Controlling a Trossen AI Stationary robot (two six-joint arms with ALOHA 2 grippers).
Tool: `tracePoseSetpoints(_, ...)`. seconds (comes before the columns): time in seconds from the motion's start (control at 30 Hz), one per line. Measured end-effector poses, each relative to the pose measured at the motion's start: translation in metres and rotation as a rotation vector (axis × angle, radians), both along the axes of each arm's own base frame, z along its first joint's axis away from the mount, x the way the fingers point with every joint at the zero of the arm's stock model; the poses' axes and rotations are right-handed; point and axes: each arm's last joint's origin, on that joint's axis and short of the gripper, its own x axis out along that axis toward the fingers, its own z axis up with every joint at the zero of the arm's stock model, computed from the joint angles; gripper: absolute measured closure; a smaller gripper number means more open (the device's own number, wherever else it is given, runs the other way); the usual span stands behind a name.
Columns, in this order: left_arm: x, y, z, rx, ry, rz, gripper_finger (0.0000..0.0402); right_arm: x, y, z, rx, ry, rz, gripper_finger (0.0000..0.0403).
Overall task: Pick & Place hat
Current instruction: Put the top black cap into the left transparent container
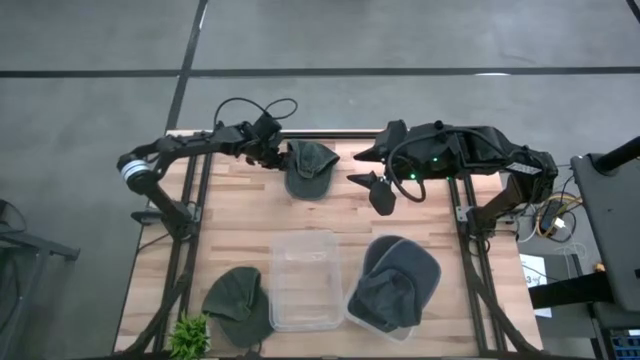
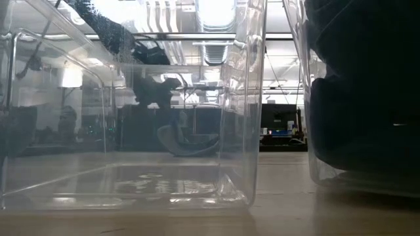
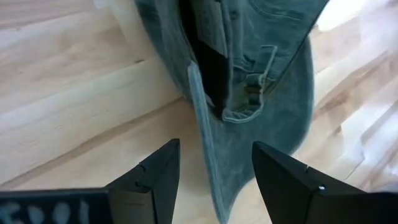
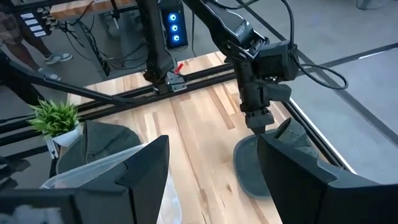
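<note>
A dark green cap (image 1: pixel 310 170) lies on the wooden table near its far edge, also visible in the low view (image 2: pixel 190 143). My left gripper (image 1: pixel 278 155) hovers at the cap's left side, pointing down, open. In the left wrist view its fingers (image 3: pixel 155 174) stand on either side of the cap's brim edge (image 3: pixel 208 162), by the strap opening, with a gap on both sides. My right gripper (image 1: pixel 375 185) is open and hangs over bare table just right of the cap. The right wrist view shows the cap (image 4: pixel 245 168) below the left gripper (image 4: pixel 258 124).
A clear empty bin (image 1: pixel 305 280) sits mid-table near the front. Right of it, another clear bin holds grey caps (image 1: pixel 395 285). A second green cap (image 1: pixel 240 300) and a small potted plant (image 1: pixel 190 335) sit at the near left corner. Bare wood lies between the cap and the bins.
</note>
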Motion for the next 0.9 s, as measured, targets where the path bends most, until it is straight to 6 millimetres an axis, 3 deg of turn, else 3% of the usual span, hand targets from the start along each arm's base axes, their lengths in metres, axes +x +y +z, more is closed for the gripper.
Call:
tracePoseSetpoints(0.23, 0.002, 0.002, -0.006, -0.008, 0.009, -0.014, 0.0234, 0.002, 0.0, -0.004, -0.012, 0.014, -0.021, 0.0168)
tracePoseSetpoints(0.37, 0.004, 0.002, -0.012, -0.033, 0.013, -0.027, 0.0291, 0.005, 0.0, -0.005, -0.015, -0.001, -0.019, 0.0168)
tracePoseSetpoints(0.5, 0.005, 0.003, -0.016, -0.029, 0.018, -0.06, 0.0375, 0.006, 0.0, -0.003, -0.028, -0.025, -0.011, 0.0168)
tracePoseSetpoints(0.63, 0.006, 0.004, -0.015, -0.028, 0.003, -0.059, 0.039, 0.007, 0.0, -0.002, -0.03, -0.034, -0.009, 0.0168)
tracePoseSetpoints(0.73, 0.007, 0.004, -0.006, -0.018, -0.064, -0.065, 0.0394, 0.007, 0.0, -0.002, -0.033, -0.035, -0.013, 0.0168)
tracePoseSetpoints(0.9, 0.006, 0.003, 0.027, 0.01, -0.254, -0.03, 0.0395, 0.008, -0.001, 0.0, -0.057, -0.062, -0.052, 0.0168)
